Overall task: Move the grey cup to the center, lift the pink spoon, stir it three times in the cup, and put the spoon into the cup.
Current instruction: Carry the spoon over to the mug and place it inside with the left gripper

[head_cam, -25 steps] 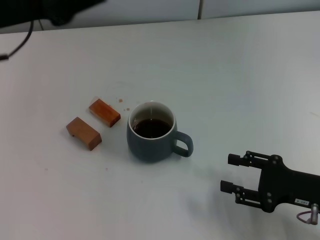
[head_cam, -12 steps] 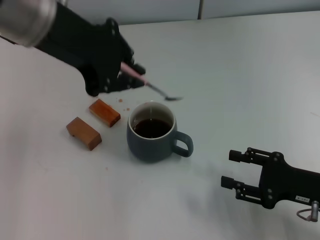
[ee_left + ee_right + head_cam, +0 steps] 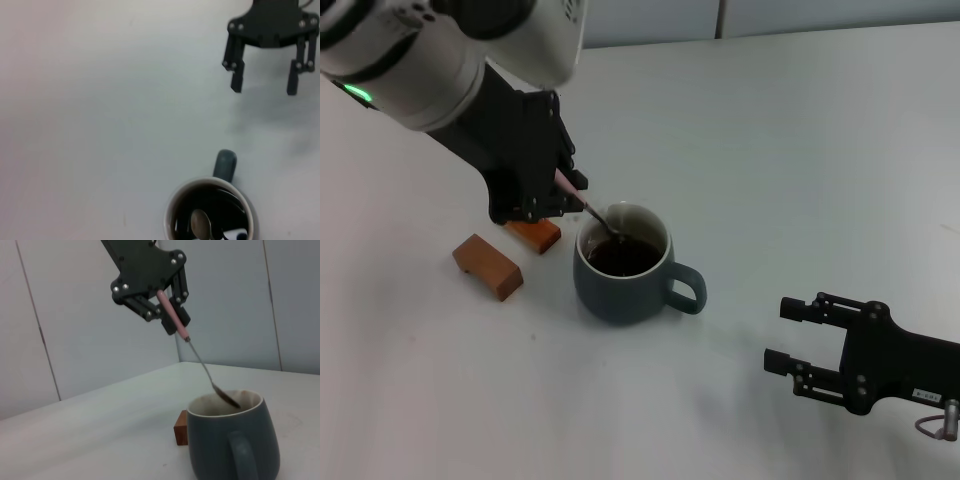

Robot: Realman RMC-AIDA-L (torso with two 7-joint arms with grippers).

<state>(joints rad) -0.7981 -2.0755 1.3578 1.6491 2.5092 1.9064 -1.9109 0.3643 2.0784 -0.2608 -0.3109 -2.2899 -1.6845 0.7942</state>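
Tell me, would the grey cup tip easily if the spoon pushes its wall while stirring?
Probably not. The grey cup looks wide, squat and thick-walled, and the dark liquid adds weight. The pink spoon is slim, so its push seems weak.

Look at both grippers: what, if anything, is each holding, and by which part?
The left gripper holds the pink spoon by its pink handle, bowl dipped inside the grey cup. The right gripper is open and holds nothing.

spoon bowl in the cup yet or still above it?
In. The spoon bowl sits below the cup rim, over the dark liquid, held by the left gripper.
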